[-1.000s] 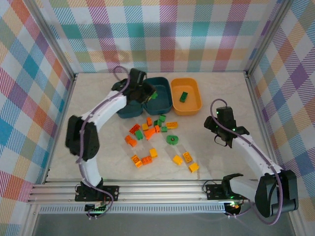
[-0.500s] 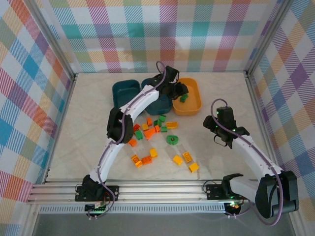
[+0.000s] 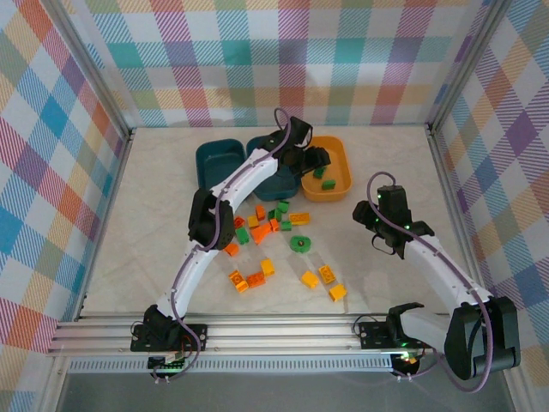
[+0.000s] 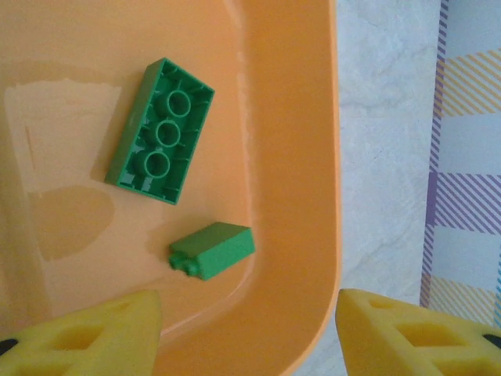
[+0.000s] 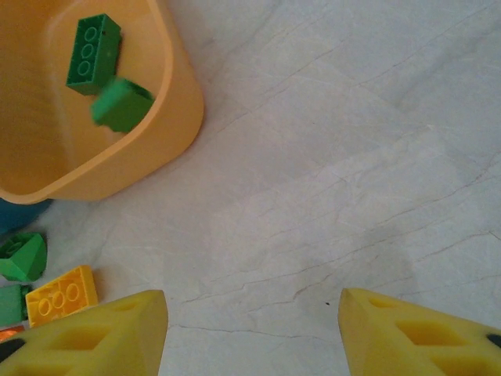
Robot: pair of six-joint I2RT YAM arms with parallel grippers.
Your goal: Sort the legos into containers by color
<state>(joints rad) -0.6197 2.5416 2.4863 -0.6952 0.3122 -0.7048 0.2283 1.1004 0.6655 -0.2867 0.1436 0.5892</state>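
Overhead, the left hand (image 3: 314, 160) hangs above the orange-yellow tub (image 3: 341, 185), its arm reaching across the nearer of the two teal tubs (image 3: 219, 159), which sit in a row at the tub's 9 o'clock. In the left wrist view that hand (image 4: 246, 307) has its yellow fingers (image 4: 102, 333) spread wide, with nothing between them. Below it, inside the tub (image 4: 305, 157), lie a long green brick (image 4: 160, 131), turned hollow side up, and a small green brick (image 4: 213, 249) on its side at the long one's 5 o'clock, close to it but apart.

The right hand (image 3: 376, 221) hovers over bare bench (image 3: 386, 163) at the tub's 5 o'clock. Its fingers are also parted and empty in its own view (image 5: 252, 309), with marble bench surface beneath.

Loose legos (image 3: 262, 225) in orange, yellow and green lie scattered on the bench at the tubs' 6 o'clock. A round green piece (image 3: 301, 244) sits at the cluster's 4 o'clock edge, and a few yellow and orange bricks lie nearer the arm bases.
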